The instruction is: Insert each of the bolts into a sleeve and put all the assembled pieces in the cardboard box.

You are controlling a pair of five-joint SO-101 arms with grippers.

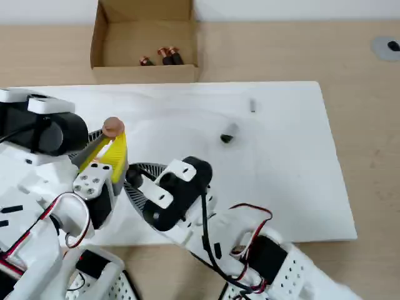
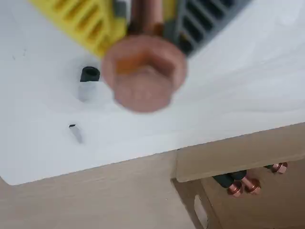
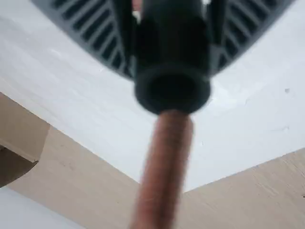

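Note:
My left gripper (image 1: 111, 139), with one yellow and one grey finger, is shut on a copper bolt (image 1: 113, 127) and holds it above the white mat's left part. The left wrist view has the bolt's flanged head (image 2: 143, 74) close up. My right gripper (image 1: 133, 177) is shut on a black sleeve (image 3: 171, 90) just in front of the left gripper. The bolt's threaded shaft (image 3: 164, 162) meets the sleeve's mouth. A loose black sleeve (image 1: 227, 136) lies mid-mat. The cardboard box (image 1: 99, 37) at the back holds three assembled pieces (image 1: 161, 57).
The white mat (image 1: 281, 175) covers most of the wooden table. A small grey piece (image 1: 252, 105) lies behind the loose sleeve. A grey round cap (image 1: 387, 47) sits at the table's back right corner. The arms come in from the front left and front right.

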